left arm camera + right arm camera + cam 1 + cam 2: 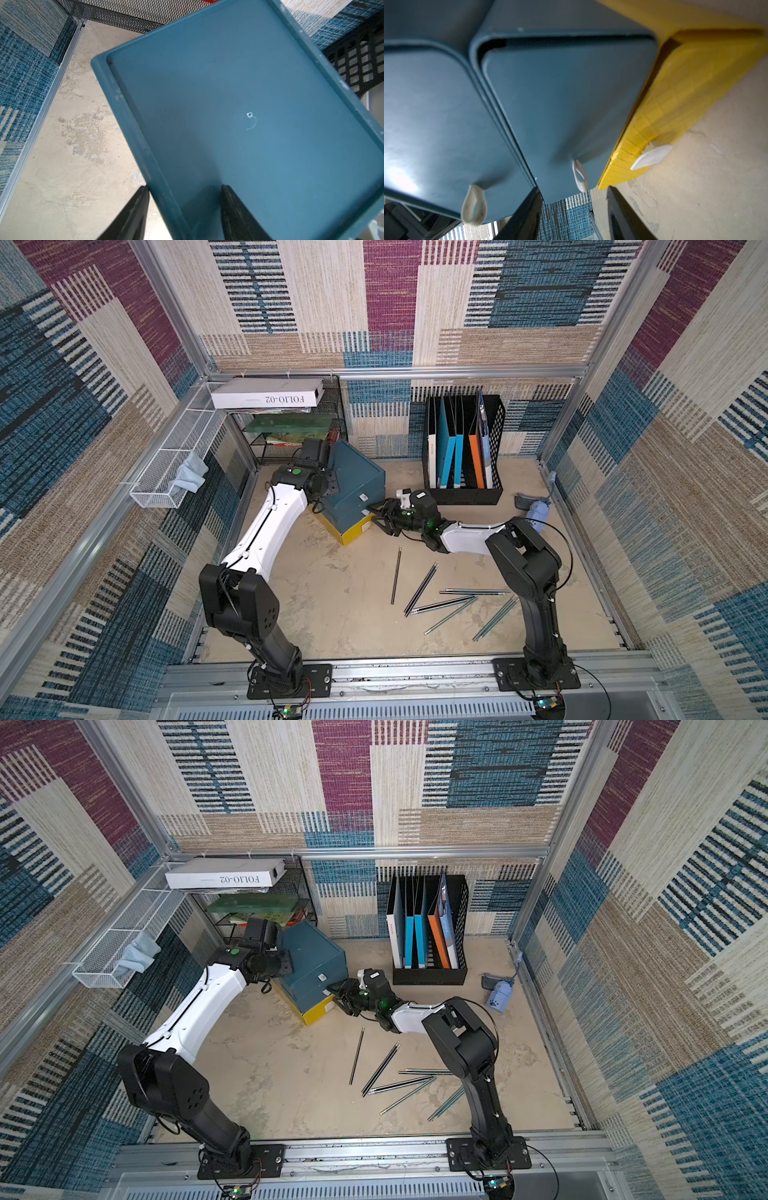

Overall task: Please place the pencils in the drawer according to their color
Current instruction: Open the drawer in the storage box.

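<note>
A teal cabinet (357, 477) stands at the back left, with two teal drawers above a yellow drawer (353, 531). My left gripper (185, 187) is open and straddles the rim of the cabinet's top (239, 93). My right gripper (573, 188) is open in front of the middle teal drawer (560, 104). That drawer's white loop tab (579, 176) hangs between the fingertips, touching neither. Several pencils lie loose on the table in both top views, black ones (397, 574) and teal ones (451, 616), near the right arm's base.
A black file holder (496, 427) with folders stands at the back. Right of it lies a small blue device (536, 510). A black mesh shelf (336, 406) with books sits behind the cabinet. A white wire basket (166, 448) hangs on the left wall.
</note>
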You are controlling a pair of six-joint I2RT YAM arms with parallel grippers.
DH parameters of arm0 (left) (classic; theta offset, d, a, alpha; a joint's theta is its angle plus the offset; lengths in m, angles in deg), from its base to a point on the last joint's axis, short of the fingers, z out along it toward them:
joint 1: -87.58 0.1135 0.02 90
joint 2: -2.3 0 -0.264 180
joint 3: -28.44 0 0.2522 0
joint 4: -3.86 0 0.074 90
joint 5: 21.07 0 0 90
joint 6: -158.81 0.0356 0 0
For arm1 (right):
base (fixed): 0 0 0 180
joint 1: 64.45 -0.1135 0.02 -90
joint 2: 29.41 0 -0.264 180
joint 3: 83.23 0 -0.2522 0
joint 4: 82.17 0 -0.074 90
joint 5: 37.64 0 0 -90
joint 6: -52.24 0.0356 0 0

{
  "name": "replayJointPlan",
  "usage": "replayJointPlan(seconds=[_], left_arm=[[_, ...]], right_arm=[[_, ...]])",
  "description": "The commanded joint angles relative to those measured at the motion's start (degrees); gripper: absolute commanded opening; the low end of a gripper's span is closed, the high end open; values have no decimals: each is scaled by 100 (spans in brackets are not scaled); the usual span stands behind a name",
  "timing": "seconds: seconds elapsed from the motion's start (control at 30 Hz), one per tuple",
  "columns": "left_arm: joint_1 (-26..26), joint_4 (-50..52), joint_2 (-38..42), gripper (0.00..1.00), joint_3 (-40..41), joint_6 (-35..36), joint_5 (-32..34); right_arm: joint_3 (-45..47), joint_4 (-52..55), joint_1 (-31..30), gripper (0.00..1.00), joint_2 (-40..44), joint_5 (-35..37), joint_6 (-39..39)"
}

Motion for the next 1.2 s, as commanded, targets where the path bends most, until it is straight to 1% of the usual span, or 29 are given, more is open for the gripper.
replayJointPlan(seconds=[0.0, 0.23, 0.53, 0.63, 0.7, 0.9, 1.17], left_arm=[[-23, 1218, -117, 57, 131, 194, -558], [-23, 1215, -127, 57, 134, 194, -566], [-32, 1207, -127, 56, 185, 159, -570], [-29, 1199, -128, 56, 203, 164, -566], [-29, 1196, -126, 56, 203, 161, -573], [-32, 1200, -109, 56, 245, 172, -557], [-32, 1191, -83, 56, 229, 170, -575]], right_arm=[[-122, -197, -18, 50, -105, -70, 101], [-193, -223, -44, 40, -201, -81, 158], [-265, -190, -45, 21, -294, -143, 192], [-252, -190, -44, 9, -290, -160, 179], [-210, -208, -43, 0, -263, -163, 172], [125, -278, -44, 0, -11, -150, 134], [774, -305, -46, 0, 544, -117, -5]])
